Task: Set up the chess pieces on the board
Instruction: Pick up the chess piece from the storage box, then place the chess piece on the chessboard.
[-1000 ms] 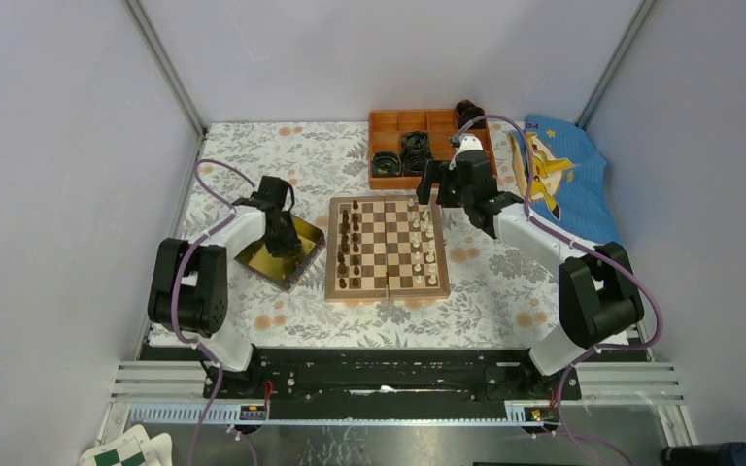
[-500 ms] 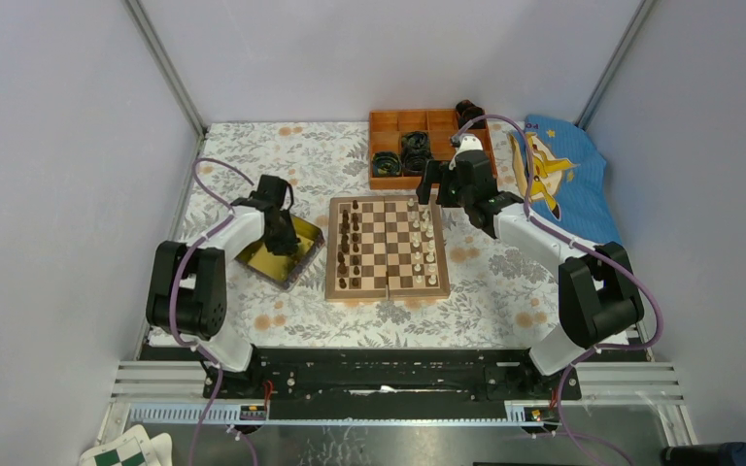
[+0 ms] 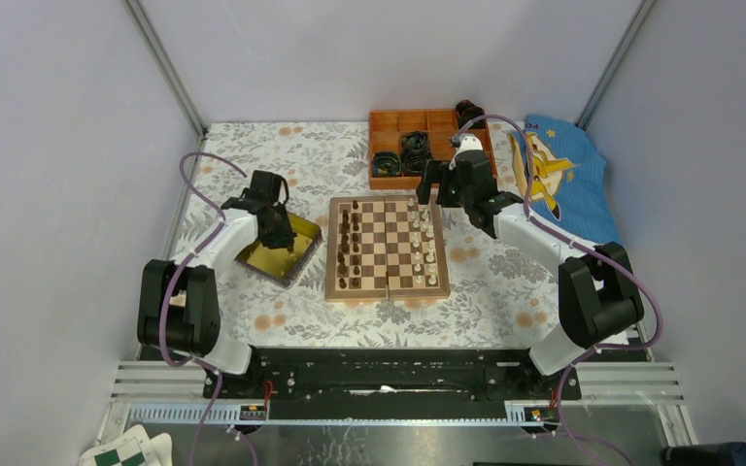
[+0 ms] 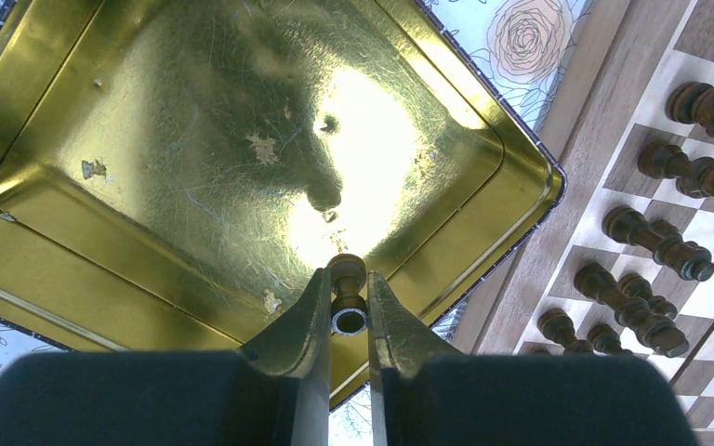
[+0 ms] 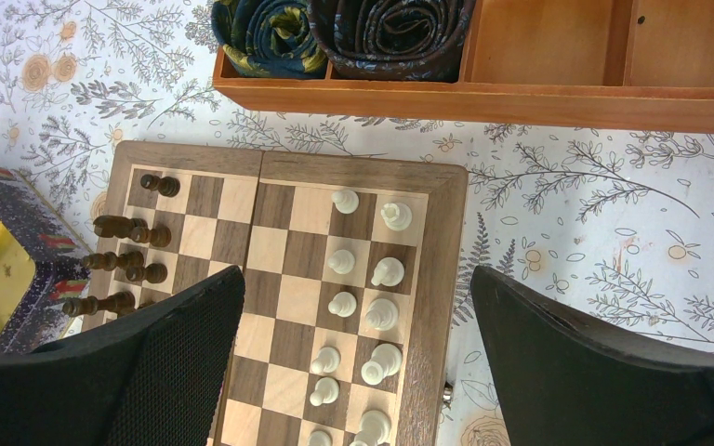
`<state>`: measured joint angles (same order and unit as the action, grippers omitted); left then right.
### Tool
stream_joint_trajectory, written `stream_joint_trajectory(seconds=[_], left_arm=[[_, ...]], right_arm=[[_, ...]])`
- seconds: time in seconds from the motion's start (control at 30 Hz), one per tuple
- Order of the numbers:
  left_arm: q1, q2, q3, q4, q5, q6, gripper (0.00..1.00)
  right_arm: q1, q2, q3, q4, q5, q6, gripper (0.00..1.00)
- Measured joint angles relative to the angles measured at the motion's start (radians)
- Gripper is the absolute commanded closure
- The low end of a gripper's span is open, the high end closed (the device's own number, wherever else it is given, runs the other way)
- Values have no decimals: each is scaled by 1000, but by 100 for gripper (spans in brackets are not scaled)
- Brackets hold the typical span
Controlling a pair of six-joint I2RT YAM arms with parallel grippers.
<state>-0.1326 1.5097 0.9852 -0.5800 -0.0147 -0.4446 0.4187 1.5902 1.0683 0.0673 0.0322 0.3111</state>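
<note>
at lower centre, left gripper point(image 4: 346, 279): pinched on a dark chess piece point(image 4: 347, 268) above the gold tray point(image 4: 74, 279)
right gripper point(image 5: 358, 279): jaws wide, empty, over the board point(image 5: 439, 279)

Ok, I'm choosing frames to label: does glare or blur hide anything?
Left wrist: glare washes out part of the gold tray, yet the dark piece in the left gripper is sharp. Right wrist: even light, board crisp, fingers block the lower corners. Top external: pieces tiny, indistinct.
</note>
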Motion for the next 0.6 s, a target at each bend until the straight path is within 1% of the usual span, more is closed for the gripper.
stream_joint_trajectory(seconds=[0.23,0.33,0.43,0.6], left_arm=[[0,-8,0,-5,-3,3,95],[-4,-29,19,-41,-16,5,96],[-18,-42,88,-79,-40,10,99],[-64,-26,261,-109,-65,19,100]], right_arm=[[0,0,0,0,0,0,0],[0,0,0,0,0,0,0],[0,0,0,0,0,0,0],[0,0,0,0,0,0,0]])
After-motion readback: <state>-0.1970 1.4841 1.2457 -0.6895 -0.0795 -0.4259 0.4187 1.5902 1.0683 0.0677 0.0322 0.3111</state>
